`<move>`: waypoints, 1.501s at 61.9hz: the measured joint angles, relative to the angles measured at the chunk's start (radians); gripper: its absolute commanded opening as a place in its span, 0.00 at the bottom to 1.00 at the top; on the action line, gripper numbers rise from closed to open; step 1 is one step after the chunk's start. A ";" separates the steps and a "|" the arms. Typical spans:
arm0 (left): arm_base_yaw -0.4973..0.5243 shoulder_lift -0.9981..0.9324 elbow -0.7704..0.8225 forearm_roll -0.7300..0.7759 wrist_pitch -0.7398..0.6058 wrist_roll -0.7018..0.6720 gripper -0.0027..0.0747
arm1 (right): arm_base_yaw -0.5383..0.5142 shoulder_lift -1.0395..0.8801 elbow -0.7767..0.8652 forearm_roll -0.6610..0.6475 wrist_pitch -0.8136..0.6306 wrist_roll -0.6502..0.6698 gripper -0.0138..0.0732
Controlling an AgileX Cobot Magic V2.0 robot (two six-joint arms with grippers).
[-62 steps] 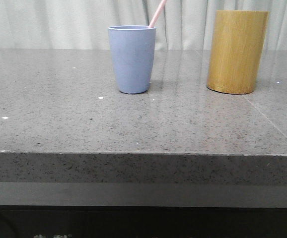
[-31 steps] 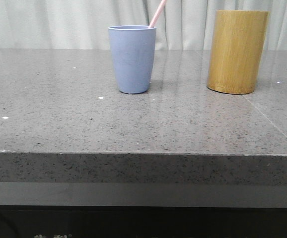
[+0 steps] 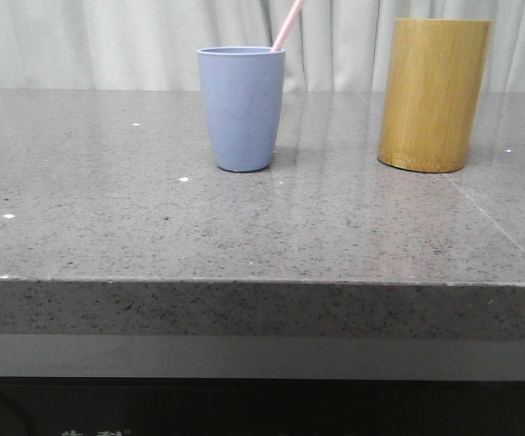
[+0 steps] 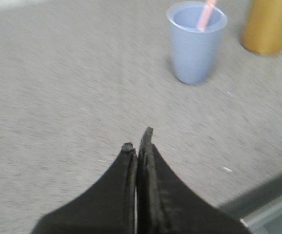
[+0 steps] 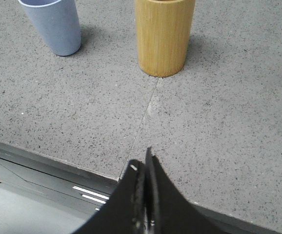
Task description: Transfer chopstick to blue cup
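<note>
Inside the blue cup (image 3: 242,109) leans the chopstick (image 3: 288,24).

The blue cup (image 3: 242,109) is a matte light-blue tumbler with no handle, tapering toward its base, standing upright on the far part of the table, a little left of centre. The chopstick (image 3: 288,24) is a thin, straight, pale pink stick standing inside it, its lower end hidden in the cup, leaning against the right side of the rim and slanting up to the right.
</note>
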 measured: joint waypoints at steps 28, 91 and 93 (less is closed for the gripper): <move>0.316 -0.549 0.565 -0.073 -0.405 0.007 0.01 | 0.000 0.000 0.000 0.000 0.001 0.000 0.08; 0.331 -0.565 0.645 -0.088 -0.513 0.007 0.01 | 0.000 0.000 0.000 0.002 0.001 0.000 0.08; 0.331 -0.565 0.645 -0.088 -0.513 0.007 0.01 | 0.000 0.000 0.000 0.002 0.001 0.000 0.08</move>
